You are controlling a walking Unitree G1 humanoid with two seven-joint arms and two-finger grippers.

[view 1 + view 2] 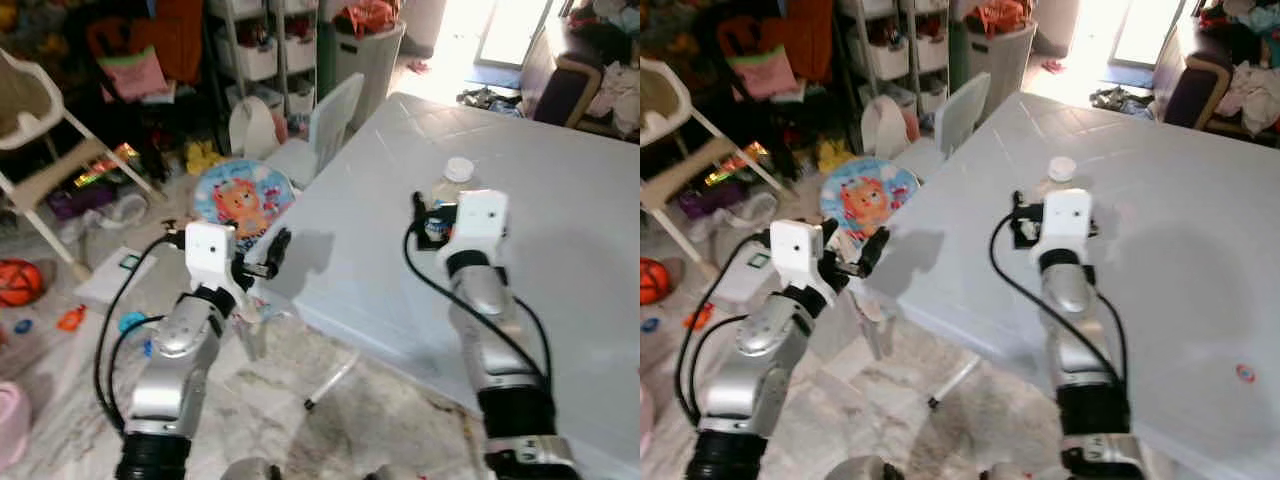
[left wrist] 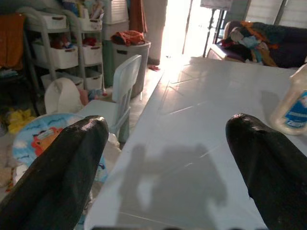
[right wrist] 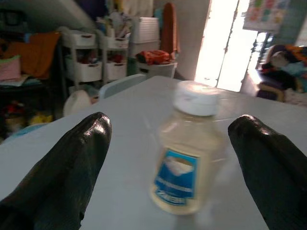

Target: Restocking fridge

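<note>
Bottle waits on the tabletop, not yet picked up.

Bottle [image 3: 188,152], pale, with a white cap and a blue label, stands upright on the white tabletop [image 1: 560,250], well in from its near corner. The right gripper [image 3: 172,167] is just in front of the bottle with its jaws wide apart, one black finger on each side of the bottle, and neither one touches it. The left gripper [image 2: 168,172] hovers at the near corner of the tabletop, far from the bottle, with its jaws also apart and nothing between them. Beyond that corner I see a white chair [image 1: 325,125] and a round cushion with a cartoon animal [image 1: 240,195] on the floor. I judge the task is at its beginning: the grasp is not made, and the carrying to a fridge and the putting inside are all left.
</note>
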